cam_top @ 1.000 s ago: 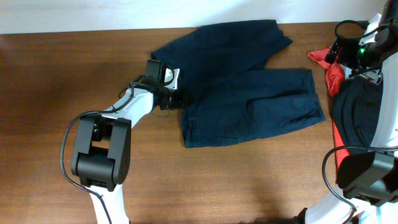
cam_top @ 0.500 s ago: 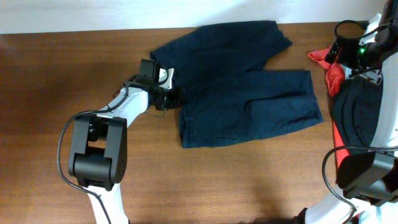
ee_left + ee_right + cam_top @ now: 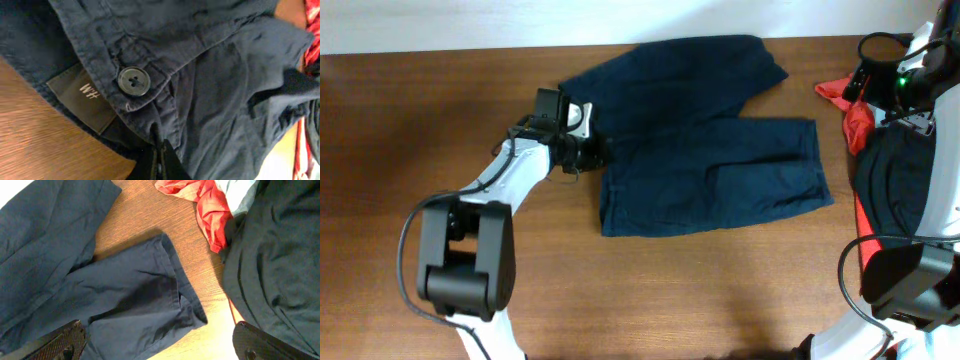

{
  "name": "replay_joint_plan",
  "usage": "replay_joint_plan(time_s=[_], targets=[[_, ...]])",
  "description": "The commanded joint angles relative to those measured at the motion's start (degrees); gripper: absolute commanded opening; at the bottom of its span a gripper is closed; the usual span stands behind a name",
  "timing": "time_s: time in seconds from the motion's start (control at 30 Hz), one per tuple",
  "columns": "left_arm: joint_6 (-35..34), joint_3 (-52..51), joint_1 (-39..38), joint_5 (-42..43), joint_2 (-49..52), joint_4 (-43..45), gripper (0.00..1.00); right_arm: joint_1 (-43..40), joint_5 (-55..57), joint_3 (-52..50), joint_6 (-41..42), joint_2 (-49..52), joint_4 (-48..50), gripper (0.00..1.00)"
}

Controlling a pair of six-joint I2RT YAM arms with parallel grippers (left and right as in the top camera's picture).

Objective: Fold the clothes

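A brown wooden table (image 3: pixel 400 120) with a fine straight grain fills the overhead view, with a pale strip of wall (image 3: pixel 470 25) along its far edge. At the right edge of the table lies a heap of cloth: a large black garment (image 3: pixel 895 185), soft and rumpled, with a red garment (image 3: pixel 840 95) bunched just beside it and showing beneath it. This pile lies near the hem of one leg of the shorts without covering it. The right gripper (image 3: pixel 157 335) hangs over that corner, its two dark fingers spread wide apart and holding nothing.

The shorts (image 3: pixel 710 150) lie flat in the far middle of the table, dark navy and plain. Their two wide legs point to the right, and the far leg angles toward the wall. The cloth is a soft woven cotton, creased all over, with stitched hems.

The left gripper (image 3: pixel 598 155) sits at the waistband on the left end of the shorts. Its fingers (image 3: pixel 160 160) are pressed together, pinching a fold of the navy cloth. Close by on the waistband are a round four-hole button (image 3: pixel 133 80) and a small dark sewn-in label (image 3: pixel 82 97).
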Motion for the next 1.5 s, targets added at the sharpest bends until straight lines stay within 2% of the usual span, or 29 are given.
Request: replay_joint_plan(time_s=[0.0, 0.03, 0.1, 0.33, 0.6, 0.97, 1.47], targets=[[0.4, 1.0, 0.4, -4.8, -2.5, -2.1, 0.16, -0.1, 0.5, 0.3, -0.6, 0.2, 0.0, 0.99], [1.0, 1.0, 0.4, -6.3, -2.4, -3.4, 0.22, -0.1, 0.5, 0.3, -0.6, 0.2, 0.0, 0.99], [3.3, 1.0, 0.2, -8.1, -2.2, -5.1, 0.26, -0.1, 0.5, 0.3, -0.6, 0.2, 0.0, 0.99], [4.3, 0.9, 0.0, -10.9, -2.0, -7.2, 0.3, -0.1, 0.5, 0.3, -0.6, 0.2, 0.0, 0.98], [2.3, 0.9, 0.0, -11.0, -1.0, -3.5, 0.52, -0.1, 0.5, 0.3, -0.6, 0.2, 0.0, 0.99], [0.1, 0.9, -1.2, -7.3, 4.1, 0.9, 0.52, -0.1, 0.5, 0.3, -0.6, 0.2, 0.0, 0.99], [0.1, 1.0, -2.1, -3.0, 4.1, 6.8, 0.52, -0.1, 0.5, 0.3, -0.6, 0.2, 0.0, 0.98]])
